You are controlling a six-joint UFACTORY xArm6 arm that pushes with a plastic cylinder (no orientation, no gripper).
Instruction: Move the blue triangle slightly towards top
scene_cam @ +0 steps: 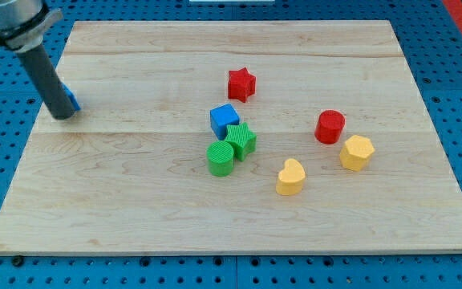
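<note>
Mostly hidden, the blue triangle is showing only as a small bright-blue sliver peeking out on the view's right side of the dark rod, so its shape cannot really be made out from what is visible. It is lying near the left edge of the wooden desk, in the upper left part, well apart from every other block. My tip is resting on the desk right against that blue sliver, touching it or just beside it; the rod is leaning up toward the view's top left corner. No hand is fitted, only this rod, so nothing is being held. Near the middle, a blue cube, a green star and a green cylinder are crowding together, touching. A red star is sitting above them, apart. Toward the right, a red cylinder, a yellow hexagon and a yellow heart are lying near one another.
</note>
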